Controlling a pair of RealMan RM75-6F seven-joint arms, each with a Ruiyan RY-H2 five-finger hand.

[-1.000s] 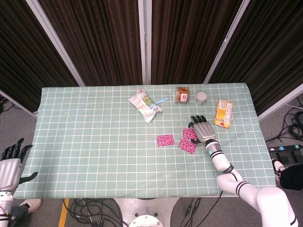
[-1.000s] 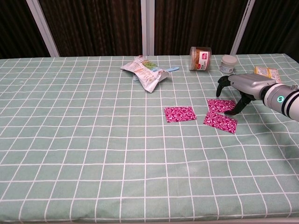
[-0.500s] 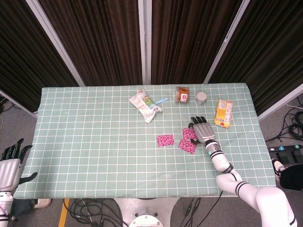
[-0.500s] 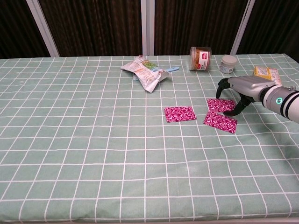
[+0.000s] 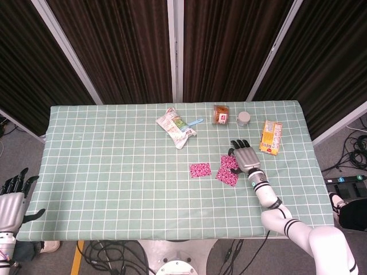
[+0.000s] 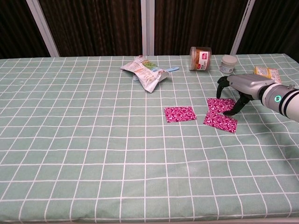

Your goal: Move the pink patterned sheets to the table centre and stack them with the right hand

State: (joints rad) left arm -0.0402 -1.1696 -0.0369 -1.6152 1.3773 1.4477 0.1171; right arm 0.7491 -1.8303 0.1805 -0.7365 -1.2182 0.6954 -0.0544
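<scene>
The right hand (image 6: 238,91) arches over the far pink sheet (image 6: 219,104), fingers apart, fingertips (image 6: 228,112) down on it, gripping nothing. A second sheet (image 6: 220,122) overlaps it; a third (image 6: 179,113) lies left. The jar (image 6: 200,58) label is unreadable. The left hand (image 5: 12,201) hangs open, off the table's edge.

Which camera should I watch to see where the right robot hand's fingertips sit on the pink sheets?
The chest view: it sees the right robot hand from the side, fingertips down at the overlapping pink sheets. In the head view the hand covers part of them from above.
</scene>
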